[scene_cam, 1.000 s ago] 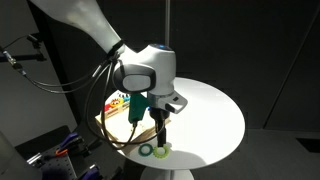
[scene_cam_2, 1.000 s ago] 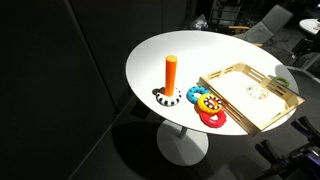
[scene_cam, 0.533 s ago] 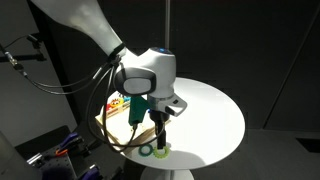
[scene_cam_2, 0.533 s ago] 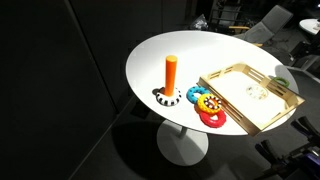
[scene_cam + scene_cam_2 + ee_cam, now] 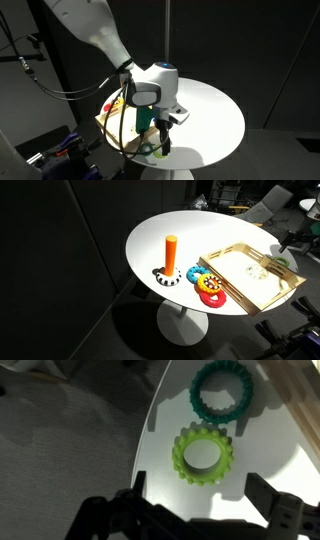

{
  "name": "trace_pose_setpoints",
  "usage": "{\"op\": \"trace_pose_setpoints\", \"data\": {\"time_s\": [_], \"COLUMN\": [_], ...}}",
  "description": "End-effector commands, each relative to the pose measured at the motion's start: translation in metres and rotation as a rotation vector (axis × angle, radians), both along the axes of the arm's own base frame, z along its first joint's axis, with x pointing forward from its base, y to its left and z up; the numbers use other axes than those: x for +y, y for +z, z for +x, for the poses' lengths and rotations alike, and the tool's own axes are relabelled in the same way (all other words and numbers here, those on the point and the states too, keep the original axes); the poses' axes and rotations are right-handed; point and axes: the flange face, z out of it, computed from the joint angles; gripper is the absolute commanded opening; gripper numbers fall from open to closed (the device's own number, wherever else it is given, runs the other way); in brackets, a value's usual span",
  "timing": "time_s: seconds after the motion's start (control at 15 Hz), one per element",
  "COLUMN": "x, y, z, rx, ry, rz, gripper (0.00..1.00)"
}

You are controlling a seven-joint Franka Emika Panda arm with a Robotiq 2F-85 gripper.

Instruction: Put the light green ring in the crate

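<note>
My claw (image 5: 199,498) hangs wide open over the light green ring (image 5: 180,458), which looks light, stiff and thin, so I'd pinch across its toothed rim.

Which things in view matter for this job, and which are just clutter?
Job: light green ring; crate; gripper, open over the ring.
Lying about: teal ring; orange peg; coloured toy rings.
</note>
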Motion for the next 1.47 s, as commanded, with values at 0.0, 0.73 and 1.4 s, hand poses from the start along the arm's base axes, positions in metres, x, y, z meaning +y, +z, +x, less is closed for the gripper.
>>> {"op": "trace_pose_setpoints", "data": {"time_s": [0.0,0.73,1.4], "x": [0.001,0.008,0.006], "y": [-0.015,-0.045,-0.053], "z": [0.017,0.018,0.015], "rx": [-0.004,0.054,-0.001], "ry": [-0.018,-0.048,-0.078], "rz": [-0.024,-0.046,-0.036], "gripper": [1.0,1.0,0.7]}}
